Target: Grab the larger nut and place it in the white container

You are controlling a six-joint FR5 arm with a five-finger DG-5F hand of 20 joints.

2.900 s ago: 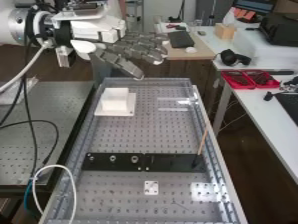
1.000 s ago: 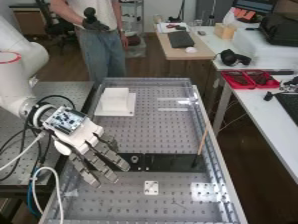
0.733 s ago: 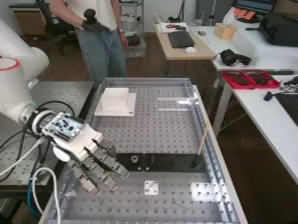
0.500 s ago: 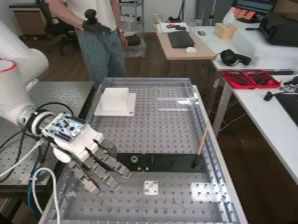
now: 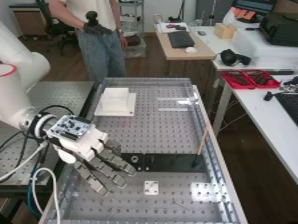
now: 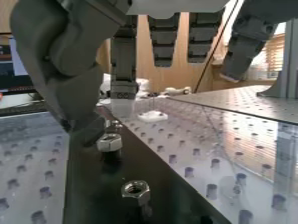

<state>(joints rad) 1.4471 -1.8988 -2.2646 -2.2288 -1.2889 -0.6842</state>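
In the high view the hand (image 5: pixel 101 162) is over the left end of the flat black bar (image 5: pixel 173 162), fingers straight, covering part of it. Just right of the fingers stands the bearing (image 5: pixel 134 159). Farther back is the white container (image 5: pixel 116 102) on its white base. From the wrist view, the hand (image 6: pixel 164 40) has its fingers hanging spread and its thumb lowered beside the larger nut (image 6: pixel 109 143), which stands on a peg. The smaller nut (image 6: pixel 136 189) stands closer to the camera. Behind the larger nut the bearing (image 6: pixel 114 125) is partly hidden.
A thin wooden stick (image 5: pixel 203 142) stands tilted at the bar's right part. A small white square plate (image 5: pixel 151 188) lies in front of the bar. Metal rails (image 5: pixel 223 185) edge the bench, and a looped white cable (image 5: pixel 53 169) runs along its left side.
From the upper left the hand has come down to the bar's left end. Over the last half second it has shifted slightly right, fingers still extended.
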